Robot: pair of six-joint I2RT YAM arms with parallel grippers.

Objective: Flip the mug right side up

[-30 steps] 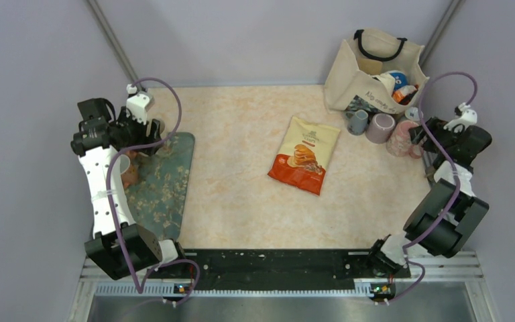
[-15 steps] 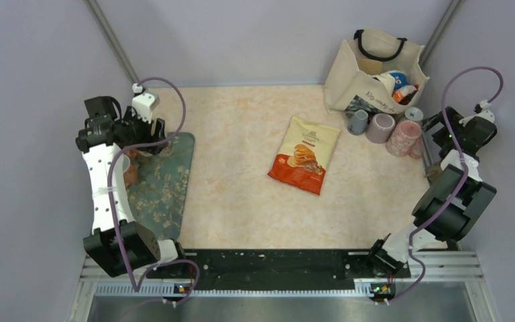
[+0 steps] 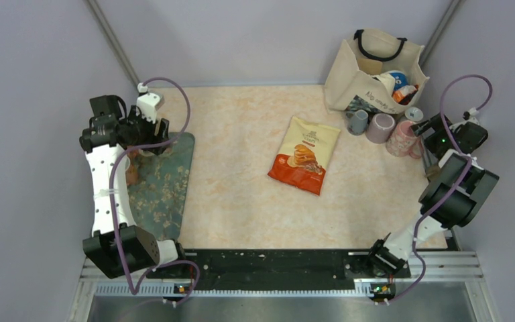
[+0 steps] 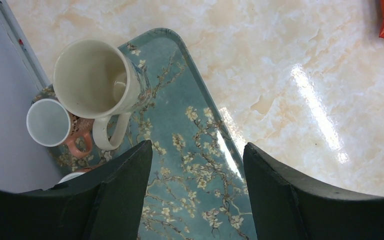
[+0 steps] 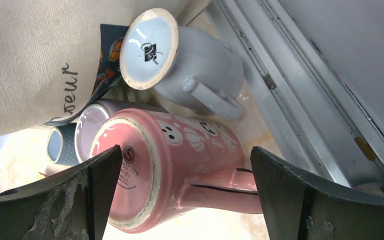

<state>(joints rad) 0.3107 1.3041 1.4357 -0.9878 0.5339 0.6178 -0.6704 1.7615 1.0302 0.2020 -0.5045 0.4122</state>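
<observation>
Pink ceramic mug with a face print stands at the far right of the marbled beige desk, bottom up: its stamped base faces the right wrist camera and its handle points towards the metal rail at the desk edge. The right tool sits over this mug with its fingers spread wide to either side; one finger lies close against the base rim, though contact cannot be confirmed, and the other stands clear beyond the handle, so nothing is clamped. Just behind the pink mug is a pale grey mug, also base up. A lavender mug and a small blue mug stand beside it, all grouped at the foot of a cream canvas tote bag. An orange and cream snack packet lies flat near the desk centre. At the left, the left tool hangs above a teal tray with a blossom pattern, fingers apart and holding nothing. On the tray's far corner a tall cream mug with blossom decoration stands mouth up, touching a smaller white mug with a pink handle.
</observation>
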